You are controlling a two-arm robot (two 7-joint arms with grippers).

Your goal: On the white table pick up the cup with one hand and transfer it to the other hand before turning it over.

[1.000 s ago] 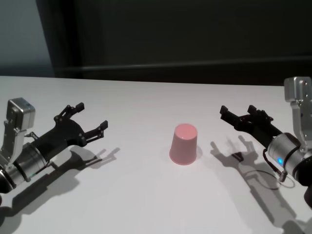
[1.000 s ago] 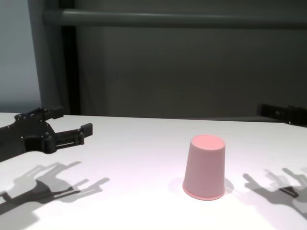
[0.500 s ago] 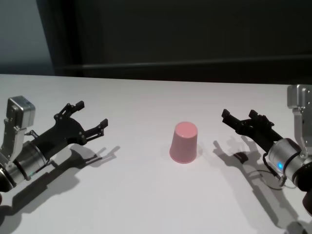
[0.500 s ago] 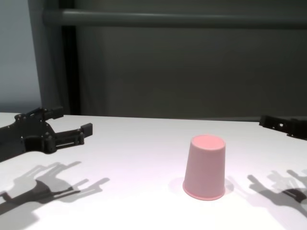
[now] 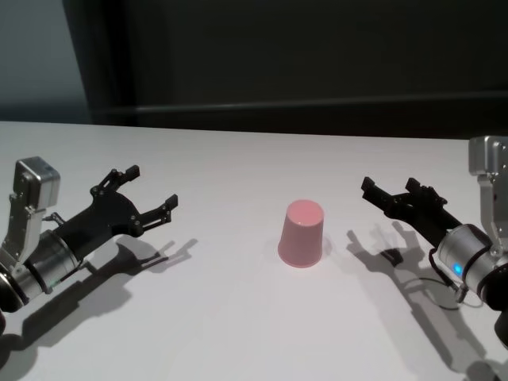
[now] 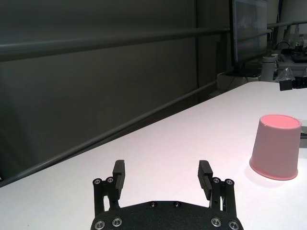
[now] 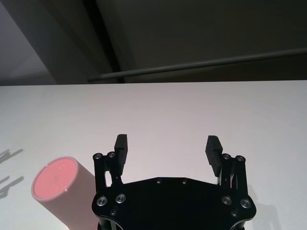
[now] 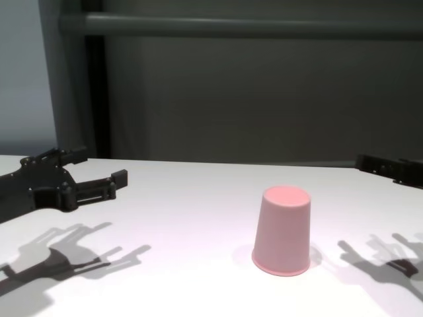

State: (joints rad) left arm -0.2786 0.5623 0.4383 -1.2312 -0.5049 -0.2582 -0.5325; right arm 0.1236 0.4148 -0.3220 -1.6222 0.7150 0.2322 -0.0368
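Our right claw [image 5: 386, 193] hangs spread wide at the head view's right edge, well apart from the cup [image 5: 302, 233], which stands rim-down at frame centre on the white surface [image 5: 238, 317]. Our left claw [image 5: 147, 197], mid-left, is equally wide and empty.

In the left wrist view, the cup [image 6: 275, 147] sits at the right edge, tapered, its narrow flat base up.

In the right wrist view, it [image 7: 60, 184] shows lower left, beside the open fingers [image 7: 121, 143].

In the chest view, its [image 8: 282, 230] matte pink walls look smooth; we judge a square, mid-wall grip best.
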